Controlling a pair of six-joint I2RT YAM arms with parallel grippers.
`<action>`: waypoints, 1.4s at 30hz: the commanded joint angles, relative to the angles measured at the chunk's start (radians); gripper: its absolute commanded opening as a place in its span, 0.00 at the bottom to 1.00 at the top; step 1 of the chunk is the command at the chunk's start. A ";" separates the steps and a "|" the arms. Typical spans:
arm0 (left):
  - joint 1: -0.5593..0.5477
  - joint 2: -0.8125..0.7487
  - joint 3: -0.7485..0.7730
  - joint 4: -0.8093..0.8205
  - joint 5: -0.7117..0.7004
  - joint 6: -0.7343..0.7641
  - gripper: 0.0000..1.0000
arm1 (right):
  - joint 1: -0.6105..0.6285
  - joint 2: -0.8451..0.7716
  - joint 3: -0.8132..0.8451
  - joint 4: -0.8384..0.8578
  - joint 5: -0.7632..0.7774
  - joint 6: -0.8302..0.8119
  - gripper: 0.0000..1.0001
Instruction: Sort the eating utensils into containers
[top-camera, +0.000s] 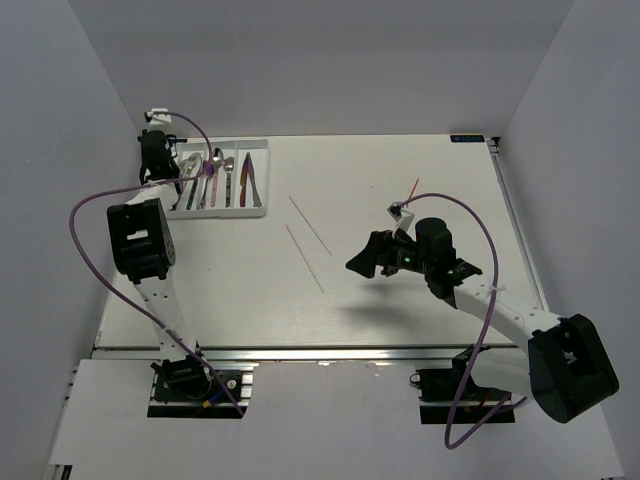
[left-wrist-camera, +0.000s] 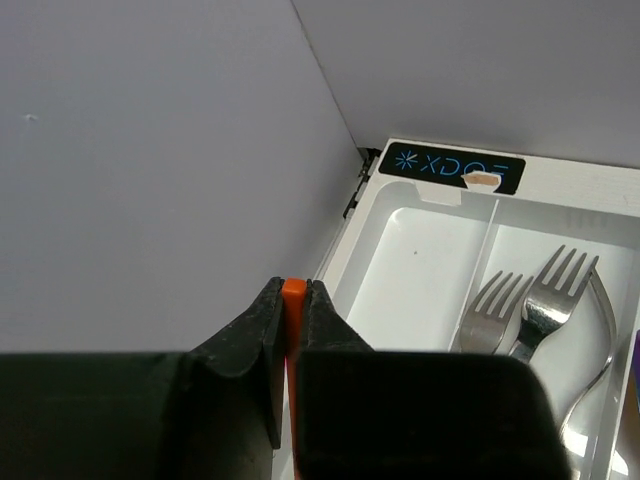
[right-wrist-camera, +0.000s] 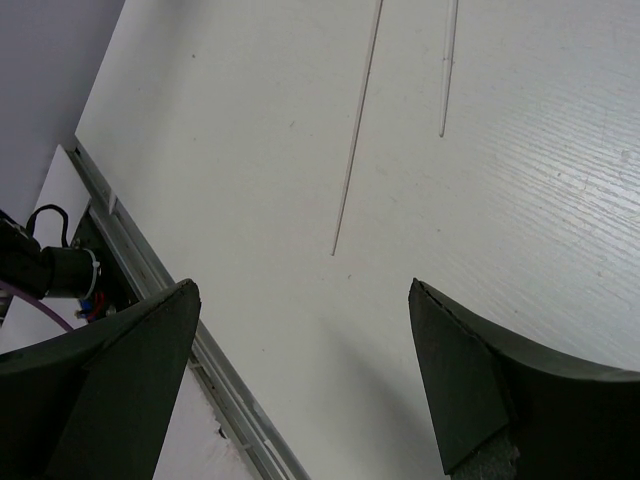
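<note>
Currently, an orange-red chopstick (left-wrist-camera: 293, 293) is being pinched by the left gripper (left-wrist-camera: 293, 325) at the left edge of the white tray (left-wrist-camera: 400, 215); forks (left-wrist-camera: 545, 300) are lying in its second slot. The right gripper (right-wrist-camera: 300, 340) is being held wide apart near two pale chopsticks (right-wrist-camera: 357, 130) on the table (right-wrist-camera: 550, 200).

The left arm (top-camera: 162, 305) and right arm (top-camera: 500, 305) each show white tubular links between bulky black joint housings, a black base block (top-camera: 190, 385) at the foot, a loose purple cable (top-camera: 72, 215) looping from base to wrist, and matt black wedge-shaped fingers (right-wrist-camera: 110, 390).
</note>
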 joint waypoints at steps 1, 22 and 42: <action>0.003 -0.013 -0.013 0.045 0.003 -0.002 0.16 | 0.006 0.004 0.025 0.009 0.010 -0.020 0.89; 0.005 -0.302 0.042 -0.255 0.014 -0.422 0.98 | 0.069 0.228 0.229 -0.177 0.369 -0.179 0.89; 0.003 -0.965 -0.489 -0.626 0.271 -0.726 0.98 | 0.388 1.087 1.244 -0.559 0.745 -0.317 0.59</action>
